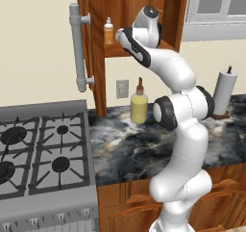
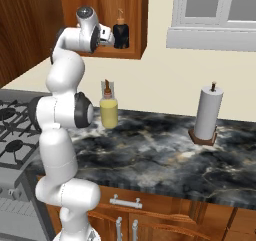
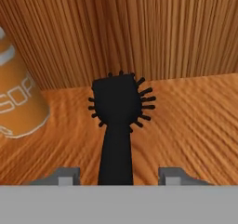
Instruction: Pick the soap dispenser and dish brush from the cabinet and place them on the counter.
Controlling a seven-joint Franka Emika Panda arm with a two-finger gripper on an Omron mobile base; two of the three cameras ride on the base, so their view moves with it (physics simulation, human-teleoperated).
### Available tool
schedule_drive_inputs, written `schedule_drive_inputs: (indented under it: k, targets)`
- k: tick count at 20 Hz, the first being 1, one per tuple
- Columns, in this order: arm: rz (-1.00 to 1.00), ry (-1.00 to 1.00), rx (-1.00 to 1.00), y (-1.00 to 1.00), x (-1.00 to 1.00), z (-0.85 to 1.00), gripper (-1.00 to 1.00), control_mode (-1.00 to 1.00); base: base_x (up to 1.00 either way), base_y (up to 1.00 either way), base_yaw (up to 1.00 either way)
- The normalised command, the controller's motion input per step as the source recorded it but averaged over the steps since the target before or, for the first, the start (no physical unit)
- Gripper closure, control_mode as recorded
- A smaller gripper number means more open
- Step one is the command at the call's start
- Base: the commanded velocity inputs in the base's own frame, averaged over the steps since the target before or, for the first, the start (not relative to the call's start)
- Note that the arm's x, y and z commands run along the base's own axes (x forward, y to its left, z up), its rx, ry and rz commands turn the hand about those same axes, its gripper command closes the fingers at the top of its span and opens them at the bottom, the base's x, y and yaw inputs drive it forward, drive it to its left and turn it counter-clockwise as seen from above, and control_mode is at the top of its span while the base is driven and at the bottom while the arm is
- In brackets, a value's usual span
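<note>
Arm is reaching up into the open cabinet, hand at shelf level.

Hand view: dish brush is lying on the wooden cabinet shelf, black bristled head pointing toward the back wall, handle running down between the two fingers. Fingers are standing part-way open, one on each side of the handle with a gap on both sides; contact with the handle is not showing, so a grip cannot be confirmed. Soap dispenser is standing upright on the same shelf, at the left of this view, apart from the brush; orange body with pale lettering.

Left base view: soap dispenser is showing as a small orange bottle with a pale pump, just left of the arm's wrist. Cabinet door is swung open, grey bar handle facing the camera. Brush is hidden behind the arm here.

Right base view: gripper is appearing as a white hand just left of a black pump bottle inside the cabinet opening; fingers not resolvable. Dispenser and brush are not distinguishable here.

Table, dark veined slab, is carrying a yellow squeeze bottle near the wall and a paper towel roll on its stand, well apart. Stove is sitting to the left of the table.
</note>
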Motion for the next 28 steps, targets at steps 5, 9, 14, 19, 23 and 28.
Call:
schedule_drive_inputs:
  k: [5, 9, 14, 19, 23, 28]
  targets:
    - [0.00, 0.03, 0.00, 0.00, 0.00, -0.22, 1.00, -1.00, 0.00, 0.00, 0.00]
    - [0.00, 0.00, 0.00, 0.00, -0.02, -0.22, 1.00, -1.00, 0.00, 0.00, 0.00]
    - [0.00, 0.00, 0.00, -0.04, -0.32, -0.18, 1.00, -1.00, 0.00, 0.00, 0.00]
    - [0.00, -0.04, 0.00, -0.22, -0.65, -0.14, 1.00, -1.00, 0.00, 0.00, 0.00]
    - [0.00, -0.06, 0.00, -0.38, -0.82, -0.12, 1.00, -1.00, 0.00, 0.00, 0.00]
    - [0.00, -0.06, 0.00, -0.43, -0.84, -0.09, 1.00, -1.00, 0.00, 0.00, 0.00]
